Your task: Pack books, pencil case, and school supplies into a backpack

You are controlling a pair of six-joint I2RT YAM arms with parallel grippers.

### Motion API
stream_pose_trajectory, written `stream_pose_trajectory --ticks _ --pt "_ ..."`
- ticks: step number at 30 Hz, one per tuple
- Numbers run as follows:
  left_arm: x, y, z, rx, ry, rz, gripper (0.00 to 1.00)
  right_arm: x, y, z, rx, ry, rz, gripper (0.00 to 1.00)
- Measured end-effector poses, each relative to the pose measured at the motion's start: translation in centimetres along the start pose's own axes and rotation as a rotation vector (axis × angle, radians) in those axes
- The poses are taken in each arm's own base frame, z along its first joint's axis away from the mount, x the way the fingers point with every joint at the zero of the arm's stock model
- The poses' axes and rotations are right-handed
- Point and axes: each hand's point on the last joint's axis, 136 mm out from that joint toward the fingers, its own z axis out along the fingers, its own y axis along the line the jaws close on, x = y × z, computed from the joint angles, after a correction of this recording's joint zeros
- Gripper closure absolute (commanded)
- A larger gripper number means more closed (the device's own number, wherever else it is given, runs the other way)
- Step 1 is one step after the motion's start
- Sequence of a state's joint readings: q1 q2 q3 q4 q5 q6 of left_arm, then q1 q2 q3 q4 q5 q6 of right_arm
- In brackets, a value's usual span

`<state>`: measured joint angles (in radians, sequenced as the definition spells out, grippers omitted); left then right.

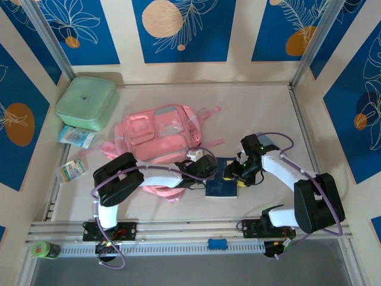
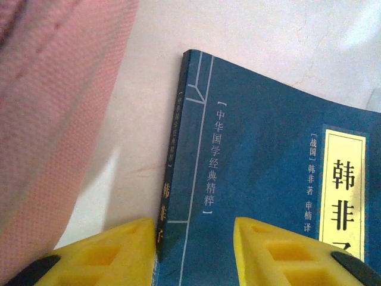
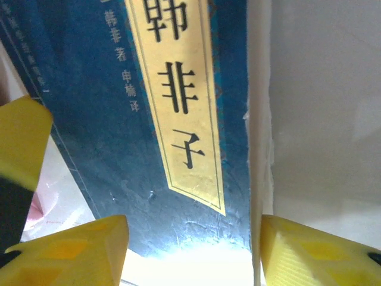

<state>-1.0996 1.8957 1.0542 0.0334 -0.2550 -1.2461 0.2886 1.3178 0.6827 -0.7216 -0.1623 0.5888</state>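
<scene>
The left gripper (image 2: 190, 229) and right gripper (image 3: 193, 223) straddle the navy book (image 2: 268, 149), jaws spread, seemingly not pinching. Slip a finger underneath before closing.

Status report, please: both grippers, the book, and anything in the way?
Left gripper open, straddling spine of navy book. Right gripper open over its page edge. Book lies on table. Pink backpack lies just left of it.
</scene>
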Motion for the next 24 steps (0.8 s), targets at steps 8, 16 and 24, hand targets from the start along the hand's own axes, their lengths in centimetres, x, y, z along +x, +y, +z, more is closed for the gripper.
stream_pose_trajectory --ticks 8,16,24 --pt "0.1 0.1 0.1 -0.005 0.000 0.009 0.62 0.4 0.0 -0.6 -0.003 -0.007 -0.002 0.67" --pt "0.0 0.1 0.1 -0.009 -0.001 0.018 0.62 0.1 0.6 -1.8 -0.040 -0.054 0.001 0.86" --pt "-0.1 -0.2 0.0 -0.004 0.002 0.038 0.53 -0.7 1.7 -3.5 -0.165 -0.103 0.032 1.00"
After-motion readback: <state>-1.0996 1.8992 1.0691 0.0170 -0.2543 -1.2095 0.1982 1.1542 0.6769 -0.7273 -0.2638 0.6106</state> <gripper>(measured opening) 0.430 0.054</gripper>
